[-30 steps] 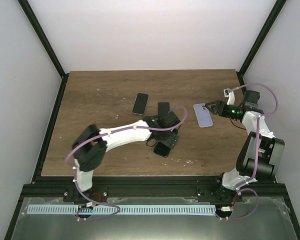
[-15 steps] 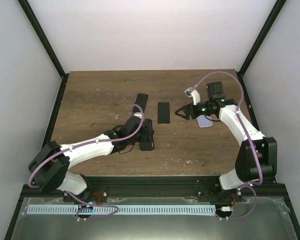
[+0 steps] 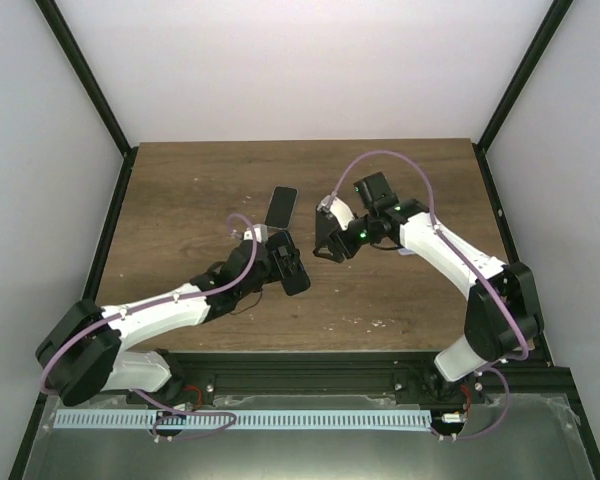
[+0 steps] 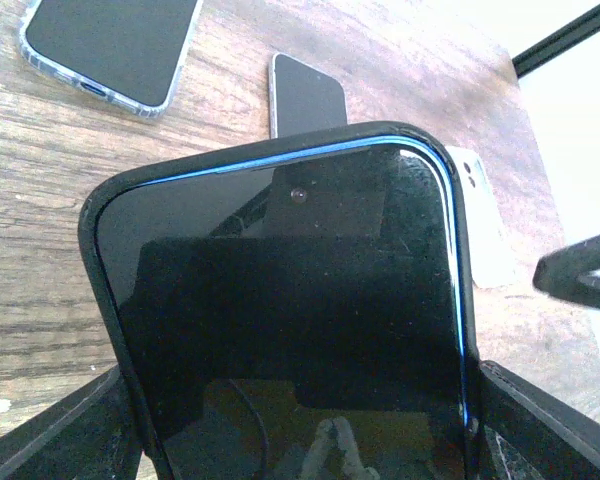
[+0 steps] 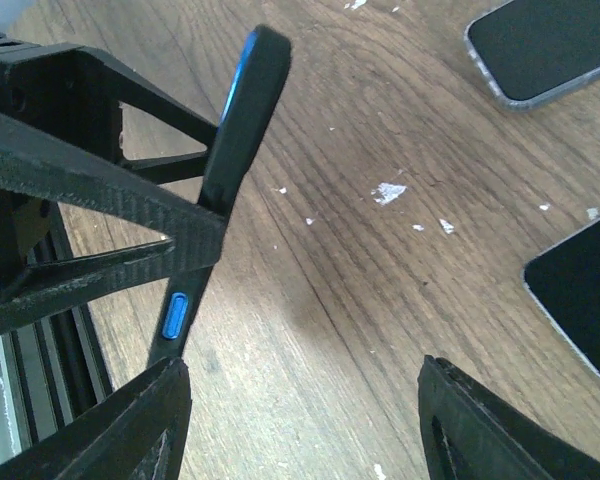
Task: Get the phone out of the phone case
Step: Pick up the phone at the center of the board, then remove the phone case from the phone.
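Note:
My left gripper [image 3: 288, 268] is shut on a phone in a black case with a blue rim [image 3: 292, 266] and holds it off the table. In the left wrist view the cased phone [image 4: 290, 300] fills the frame between my fingers [image 4: 60, 440]. In the right wrist view it stands edge-on [image 5: 238, 140], blue side button showing. My right gripper [image 3: 325, 240] is open and empty just right of the held phone. Its fingers [image 5: 490, 430] straddle bare wood, with the phone's edge near the left finger, in the right wrist view [image 5: 300, 420].
A phone in a clear case [image 3: 280, 207] lies on the table behind the held one, also in the left wrist view [image 4: 110, 45]. A second dark phone [image 4: 305, 95] and a light case [image 4: 485, 230] lie under the right arm. The table's front edge [image 3: 280, 350] is near.
The right arm swung left from the light case to beside the held phone. The left arm pulled back and left with the cased phone still held.

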`<act>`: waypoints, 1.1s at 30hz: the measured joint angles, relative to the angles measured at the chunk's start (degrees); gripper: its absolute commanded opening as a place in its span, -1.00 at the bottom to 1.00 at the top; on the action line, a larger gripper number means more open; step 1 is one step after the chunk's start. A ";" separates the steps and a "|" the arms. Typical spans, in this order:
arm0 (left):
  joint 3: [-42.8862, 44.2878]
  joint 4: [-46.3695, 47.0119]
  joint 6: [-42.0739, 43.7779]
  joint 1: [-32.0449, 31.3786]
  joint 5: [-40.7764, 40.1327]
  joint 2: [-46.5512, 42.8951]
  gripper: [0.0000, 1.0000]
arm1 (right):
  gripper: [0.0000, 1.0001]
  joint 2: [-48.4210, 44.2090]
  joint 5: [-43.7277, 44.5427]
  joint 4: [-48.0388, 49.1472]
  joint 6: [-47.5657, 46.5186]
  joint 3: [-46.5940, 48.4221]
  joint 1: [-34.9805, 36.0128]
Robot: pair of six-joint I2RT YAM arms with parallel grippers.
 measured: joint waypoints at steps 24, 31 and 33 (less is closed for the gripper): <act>-0.20 0.26 -5.27 -0.46 -9.03 -4.42 0.23 | -0.56 9.38 -0.37 -1.20 6.99 6.93 8.22; 0.07 -1.14 -5.18 -0.94 -11.50 -4.55 0.90 | -0.99 10.05 -4.28 -1.66 7.89 7.74 8.90; 0.61 -1.68 -3.50 -0.94 -11.65 -4.66 1.00 | -0.99 10.05 -4.68 -1.81 8.00 7.74 8.61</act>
